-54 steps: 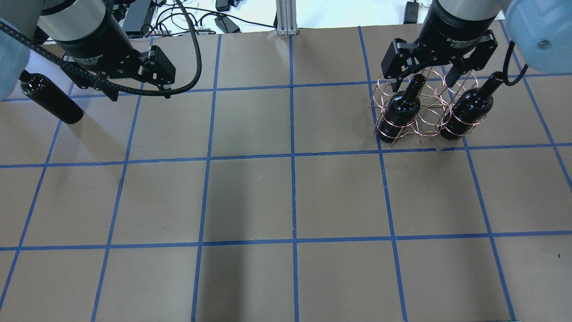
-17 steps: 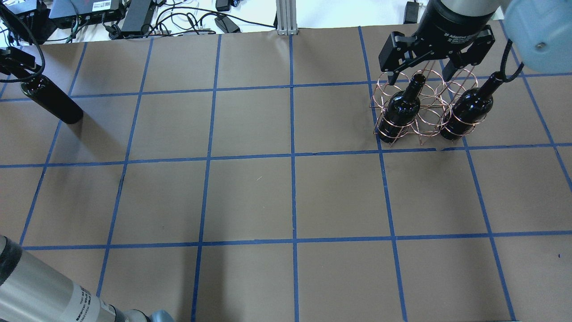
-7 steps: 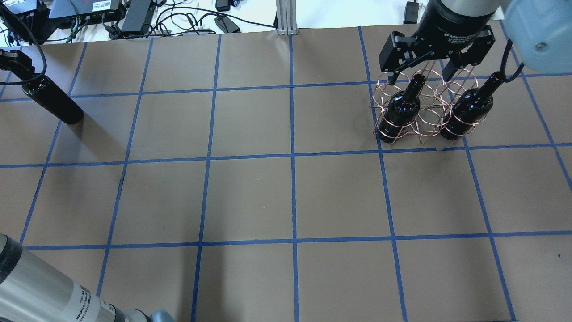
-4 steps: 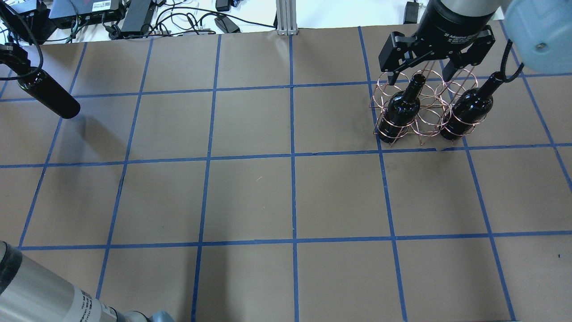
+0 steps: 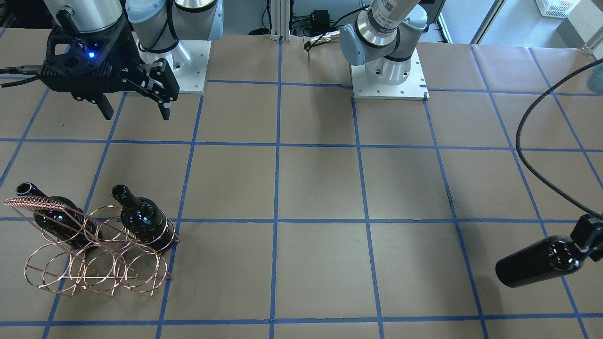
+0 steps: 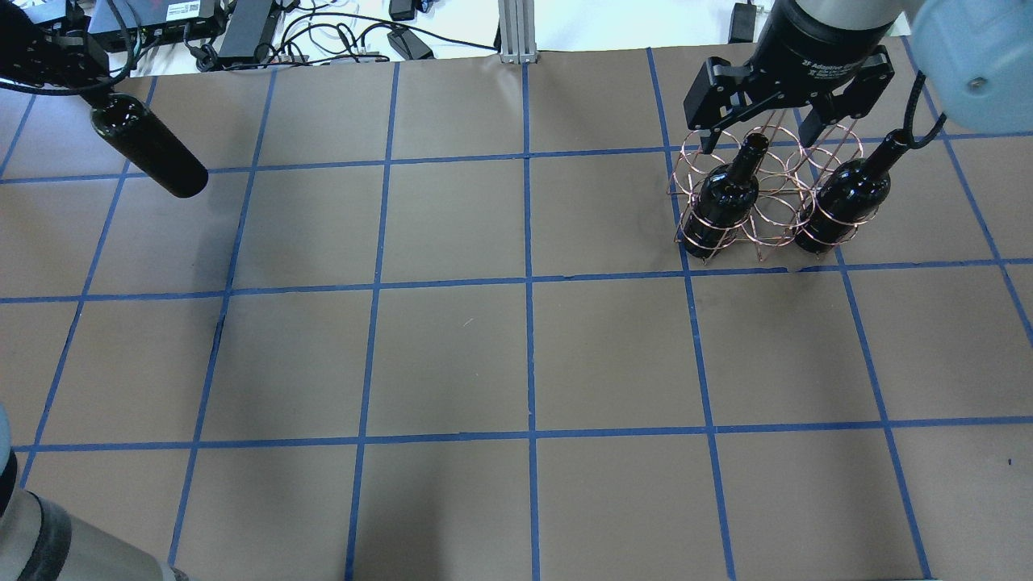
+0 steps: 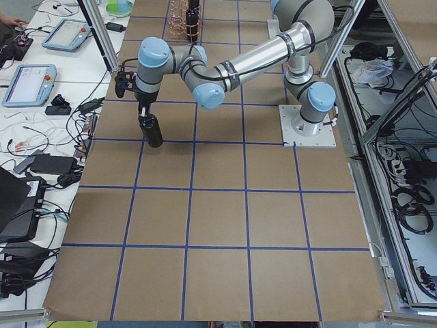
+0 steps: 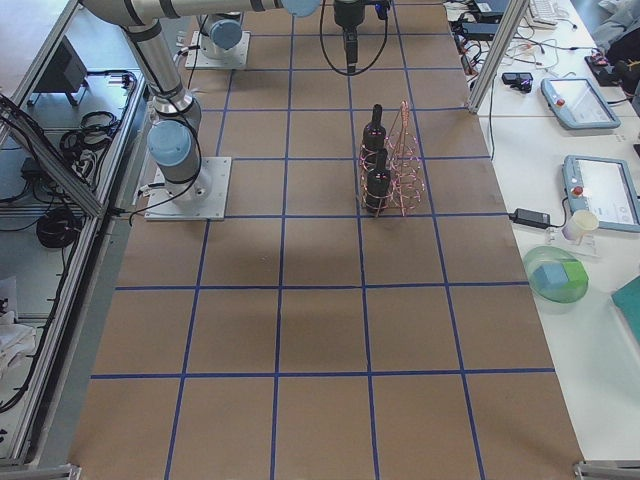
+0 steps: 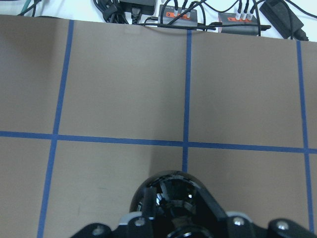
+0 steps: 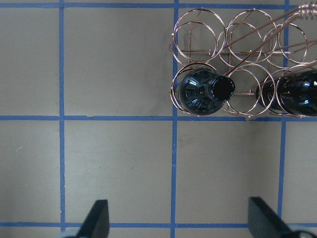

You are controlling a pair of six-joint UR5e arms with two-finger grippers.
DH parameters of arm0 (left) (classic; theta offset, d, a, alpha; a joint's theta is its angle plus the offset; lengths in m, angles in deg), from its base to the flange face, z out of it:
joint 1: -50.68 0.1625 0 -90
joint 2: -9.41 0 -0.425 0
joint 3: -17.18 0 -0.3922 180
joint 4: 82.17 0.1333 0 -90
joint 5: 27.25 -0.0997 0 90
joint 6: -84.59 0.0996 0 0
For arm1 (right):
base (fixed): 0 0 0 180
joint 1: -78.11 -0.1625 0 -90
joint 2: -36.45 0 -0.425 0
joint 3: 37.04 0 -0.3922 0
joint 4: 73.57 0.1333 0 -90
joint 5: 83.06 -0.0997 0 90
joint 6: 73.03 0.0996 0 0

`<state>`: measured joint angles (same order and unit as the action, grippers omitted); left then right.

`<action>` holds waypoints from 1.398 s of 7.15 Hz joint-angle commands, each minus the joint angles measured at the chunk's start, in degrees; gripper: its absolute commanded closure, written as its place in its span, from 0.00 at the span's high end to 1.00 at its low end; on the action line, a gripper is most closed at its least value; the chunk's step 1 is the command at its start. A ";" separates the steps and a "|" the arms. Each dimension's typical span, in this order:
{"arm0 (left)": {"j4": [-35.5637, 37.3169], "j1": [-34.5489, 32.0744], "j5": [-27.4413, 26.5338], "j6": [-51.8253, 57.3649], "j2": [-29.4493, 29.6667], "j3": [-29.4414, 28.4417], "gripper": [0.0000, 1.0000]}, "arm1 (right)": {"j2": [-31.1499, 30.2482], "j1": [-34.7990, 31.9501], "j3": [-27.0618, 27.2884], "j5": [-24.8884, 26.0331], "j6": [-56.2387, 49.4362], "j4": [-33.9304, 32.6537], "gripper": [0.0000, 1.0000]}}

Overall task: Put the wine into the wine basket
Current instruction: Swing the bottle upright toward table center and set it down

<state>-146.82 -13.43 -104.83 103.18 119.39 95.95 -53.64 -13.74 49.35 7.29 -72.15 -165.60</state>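
1. A worktop (image 6: pixel 452 355) covered in brown paper fills the scene, ruled into squares by blue tape (image 6: pixel 452 280).
2. Farther out, at about 1 o'clock in the overhead view, stands the wine basket (image 6: pixel 760 211). It is made of copper wire hoops in two rows, with a coiled handle bar (image 5: pixel 33 203) across the top.
3. The first racked bottle (image 6: pixel 726 198) and the second racked bottle (image 6: pixel 843 202) stand upright in the end hoops of the row on the robot's side. One open hoop lies between them.
4. The right fingers (image 6: pixel 708 135) hang above the basket, spread wide apart and gripping nothing. In the right wrist view the basket sits at 1 o'clock, ahead of the fingertips.
5. At 10 o'clock in the overhead view is the wine (image 6: pixel 149 145), well apart from the basket.
   - The left fingers (image 5: pixel 585 234) are clamped on its neck.
   - The dark body hangs at a slant beneath them.
   - Its base looks clear of the worktop, with its shadow cast apart from it.
   - In the left wrist view the bottle's glossy shoulder sits at 6 o'clock, directly under the camera.
6. Beyond the far edge, at 11 to 12 o'clock, cables and power bricks (image 6: pixel 250 24) lie on a white surface.
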 commanded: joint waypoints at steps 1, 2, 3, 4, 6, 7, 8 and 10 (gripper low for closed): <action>-1.00 -7.48 -2.98 -9.59 -4.05 4.01 0.00 | 0.00 0.00 0.00 0.00 0.00 0.00 1.00; -1.18 -12.05 -3.97 -14.07 -6.07 6.11 0.00 | 0.00 0.00 0.00 0.00 0.00 0.00 1.00; -1.53 -16.18 -4.15 -17.77 -7.57 7.35 0.00 | 0.00 0.00 0.00 0.00 0.00 0.00 1.00; -1.27 -20.23 -4.76 -19.72 -8.71 9.19 0.00 | 0.00 0.00 0.00 0.00 0.00 0.00 1.00; -0.92 -28.49 -8.61 -24.54 -9.60 11.66 0.00 | 0.00 0.00 0.00 0.00 -0.09 0.00 1.00; -0.31 -31.92 -10.37 -26.05 -9.87 14.37 0.00 | 0.00 0.00 0.00 0.09 -0.09 0.00 1.00; 4.74 -33.44 -10.39 -26.07 -9.43 17.35 0.00 | 0.00 0.00 0.00 0.09 -0.09 0.00 1.00; 7.95 -34.67 -10.39 -26.33 -9.34 20.19 0.00 | 0.00 0.00 0.00 0.09 -0.09 0.00 1.00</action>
<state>-140.58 -47.00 -115.09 77.07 109.95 114.67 -53.64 -13.74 49.35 7.38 -72.24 -165.60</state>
